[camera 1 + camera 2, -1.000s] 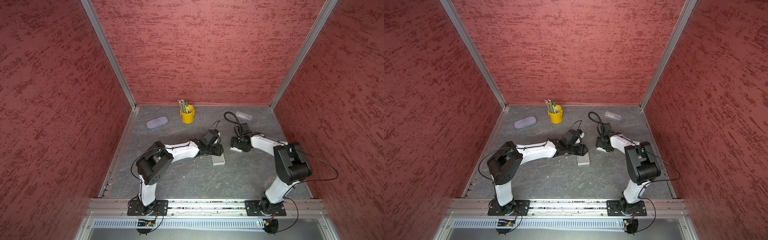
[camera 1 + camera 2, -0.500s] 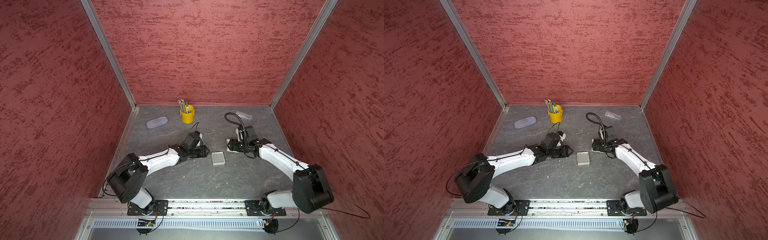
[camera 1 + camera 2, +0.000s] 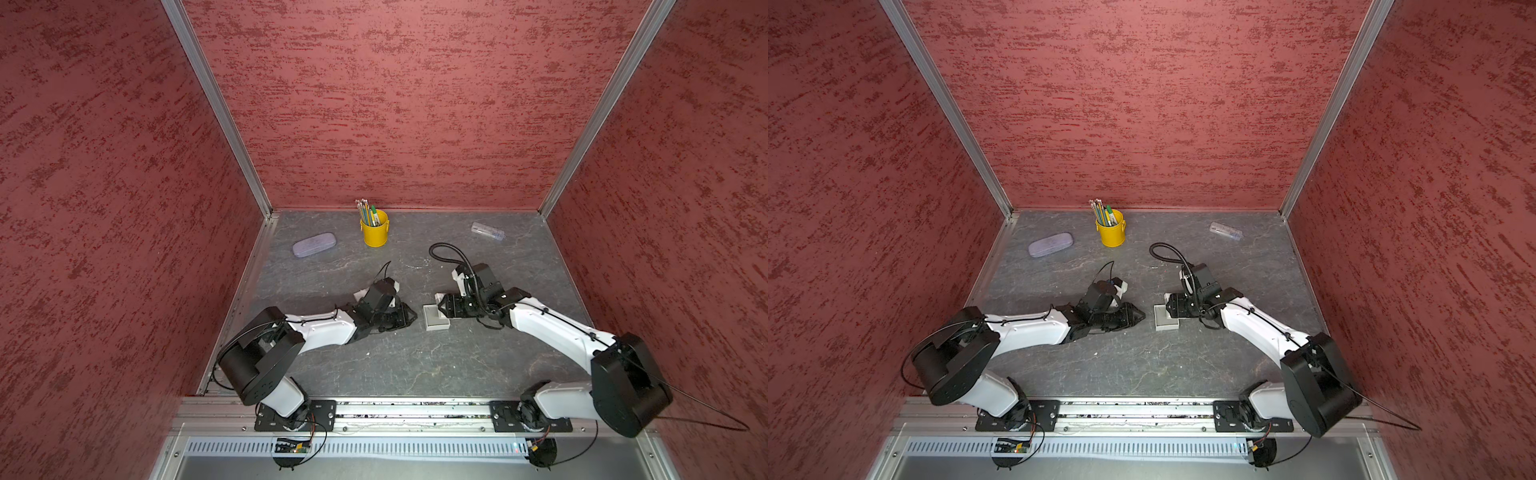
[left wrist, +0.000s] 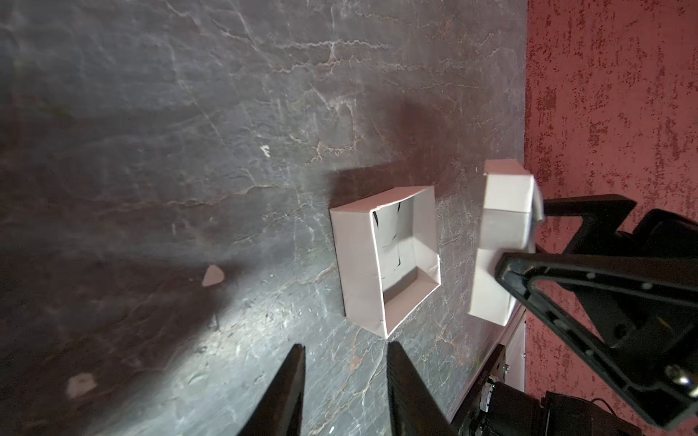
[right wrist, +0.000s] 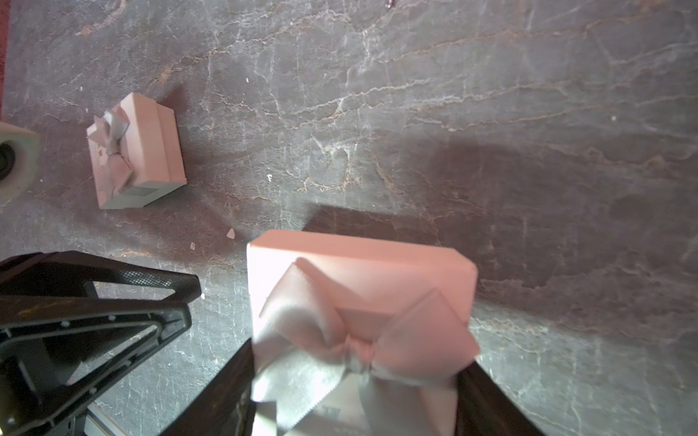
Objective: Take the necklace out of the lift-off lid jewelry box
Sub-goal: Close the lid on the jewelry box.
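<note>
**Chief:** Since the lid is already off, how far has the job got? Take it from the left.

**Inspector:** The left gripper (image 4: 345, 351) is low over the table (image 4: 189, 151), pointed at the box and just short of it. Its fingers stand a narrow way apart with bare table between them, and nothing is held. In the right wrist view a second pink box (image 5: 136, 151) with a bow sits closed and untouched, farther off than that gripper. I judge it no part of this job.

**Chief:** And the box itself?

**Inspector:** The box base (image 4: 359, 264) stands flat on the table between the two grippers, open upward. Inside is a white insert (image 4: 393, 234) crossed by thin dark lines. Those are most likely only slots in the card. A thin glittering strand, most likely the necklace, lies on the table behind the box, and none hangs from either gripper.

**Chief:** The right side?

**Inspector:** The right gripper (image 5: 359, 362) is clamped across the pink lid (image 5: 359, 271) with its satin bow (image 5: 302, 302). It holds the lid clear of the table, over the part of the base's opening on the right arm's side.

**Chief:** Verdict?

**Inspector:** Lid removal is complete. Extraction is done too; my judgement is that the necklace is already out on the table. What is left is to put the lid back on the base.
</note>
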Motion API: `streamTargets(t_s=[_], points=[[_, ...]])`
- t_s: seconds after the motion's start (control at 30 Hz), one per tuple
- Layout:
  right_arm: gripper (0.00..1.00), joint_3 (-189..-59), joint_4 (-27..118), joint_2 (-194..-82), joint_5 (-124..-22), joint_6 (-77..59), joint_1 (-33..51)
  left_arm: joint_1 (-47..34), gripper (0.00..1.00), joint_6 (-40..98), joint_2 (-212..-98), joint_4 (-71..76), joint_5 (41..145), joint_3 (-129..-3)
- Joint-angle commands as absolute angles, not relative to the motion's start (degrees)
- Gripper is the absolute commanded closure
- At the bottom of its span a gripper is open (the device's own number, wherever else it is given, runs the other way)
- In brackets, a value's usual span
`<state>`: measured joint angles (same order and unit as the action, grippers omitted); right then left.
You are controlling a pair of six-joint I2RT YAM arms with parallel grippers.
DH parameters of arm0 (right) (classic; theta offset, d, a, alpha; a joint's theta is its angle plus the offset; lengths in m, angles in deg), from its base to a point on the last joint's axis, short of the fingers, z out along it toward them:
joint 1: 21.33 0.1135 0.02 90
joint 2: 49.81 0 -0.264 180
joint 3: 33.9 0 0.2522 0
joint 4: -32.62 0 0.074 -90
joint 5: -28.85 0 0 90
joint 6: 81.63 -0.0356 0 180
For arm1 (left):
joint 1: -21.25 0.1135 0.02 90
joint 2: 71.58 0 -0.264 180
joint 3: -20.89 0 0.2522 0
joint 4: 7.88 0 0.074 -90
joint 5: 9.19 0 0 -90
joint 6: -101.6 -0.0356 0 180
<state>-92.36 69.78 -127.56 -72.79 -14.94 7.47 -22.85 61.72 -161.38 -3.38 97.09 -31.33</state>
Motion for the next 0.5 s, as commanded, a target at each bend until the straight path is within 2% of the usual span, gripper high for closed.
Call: streamTargets(t_s=[0.0,0.47], points=[[0.31,-91.8,68.5,-128.5,-70.6,-16.8,8.0,-23.5,0.64,63.9,-163.3,-8.4,97.8,-32.2],[0.31,-91.0,65.1,-131.2,-71.6,-20.2,9.4,-24.1,0.70,66.3,-167.9,-12.7,98.3,-33.2]])
